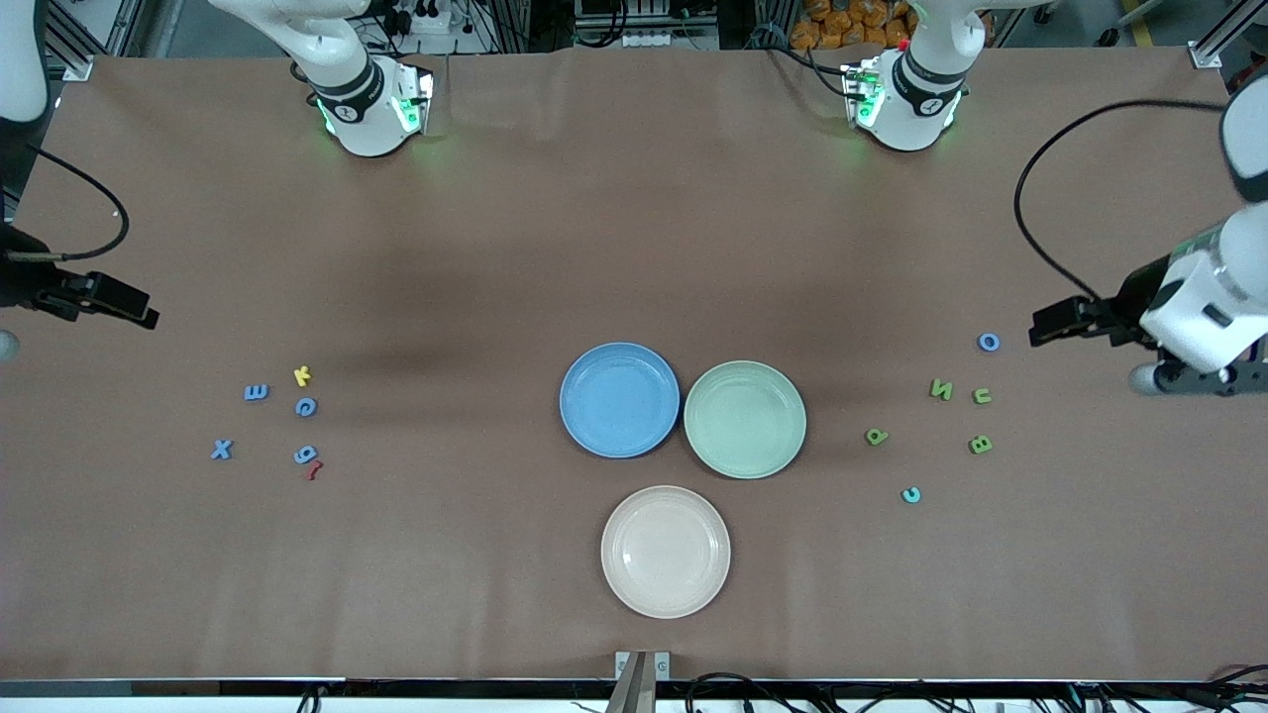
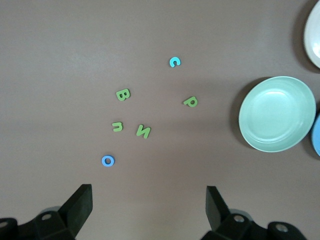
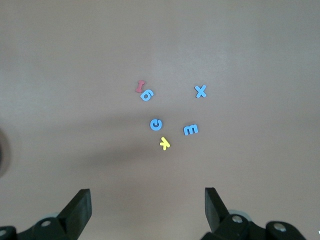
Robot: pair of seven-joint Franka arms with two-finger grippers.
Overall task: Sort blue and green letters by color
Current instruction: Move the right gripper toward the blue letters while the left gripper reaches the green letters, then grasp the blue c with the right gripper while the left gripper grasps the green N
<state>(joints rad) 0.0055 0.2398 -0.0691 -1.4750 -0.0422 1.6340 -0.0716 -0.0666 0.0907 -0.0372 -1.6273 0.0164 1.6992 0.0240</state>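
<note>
Chunky blue letters, green letters (perhaps foam).

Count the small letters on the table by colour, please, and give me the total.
Blue letters: 5
Green letters: 4
Cyan letter: 1
Yellow letter: 1
Red letter: 1
Total: 12

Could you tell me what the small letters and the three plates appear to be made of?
Green letters and blue letters: chunky and matte, probably foam or soft plastic. Blue plate, green plate and cream plate: smooth, softly glossy, likely plastic or melamine.
</note>
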